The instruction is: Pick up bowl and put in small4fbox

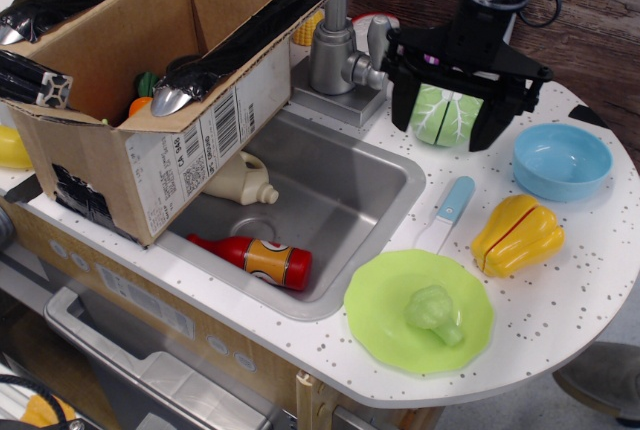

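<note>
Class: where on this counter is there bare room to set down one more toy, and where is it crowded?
Free: the counter strip right of the plate, below the pepper. Crowded: between the cabbage, bowl and knife, where the open gripper hangs.

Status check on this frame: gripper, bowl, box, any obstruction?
Gripper open, empty, over cabbage toy. Bowl untouched on counter, right of gripper. Box open at far left. Nothing blocking bowl; sink lies between it and box.

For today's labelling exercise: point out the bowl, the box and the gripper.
bowl (pixel 561 160), main camera view, on its inner floor.
box (pixel 150 165), main camera view, on its labelled side.
gripper (pixel 450 118), main camera view, midway between its fingertips.
</note>
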Available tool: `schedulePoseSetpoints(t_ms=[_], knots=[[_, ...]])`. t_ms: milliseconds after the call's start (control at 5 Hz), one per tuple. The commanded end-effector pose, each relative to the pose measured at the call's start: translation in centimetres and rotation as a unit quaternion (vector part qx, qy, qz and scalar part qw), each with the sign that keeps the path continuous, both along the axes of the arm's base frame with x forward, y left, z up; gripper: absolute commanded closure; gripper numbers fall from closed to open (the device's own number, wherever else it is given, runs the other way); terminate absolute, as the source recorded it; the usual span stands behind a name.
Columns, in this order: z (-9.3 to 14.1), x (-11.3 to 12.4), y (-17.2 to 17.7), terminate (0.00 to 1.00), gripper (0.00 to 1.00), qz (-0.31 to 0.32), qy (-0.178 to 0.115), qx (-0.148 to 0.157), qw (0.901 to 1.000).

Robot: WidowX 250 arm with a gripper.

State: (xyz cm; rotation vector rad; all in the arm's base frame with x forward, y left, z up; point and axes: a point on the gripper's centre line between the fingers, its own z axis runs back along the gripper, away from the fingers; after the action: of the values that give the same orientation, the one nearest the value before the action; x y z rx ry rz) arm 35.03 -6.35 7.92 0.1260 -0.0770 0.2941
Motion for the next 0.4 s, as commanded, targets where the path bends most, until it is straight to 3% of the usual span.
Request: schedulePoseSetpoints(t_ms=[0,200], knots=[[0.6,3.7,-1.3,0.00,0.00,0.059,-0.045,-0.057,0.9956],[0.5,5.1,-2.8,0.00,0.00,0.091,-0.053,-0.065,0.9923]])
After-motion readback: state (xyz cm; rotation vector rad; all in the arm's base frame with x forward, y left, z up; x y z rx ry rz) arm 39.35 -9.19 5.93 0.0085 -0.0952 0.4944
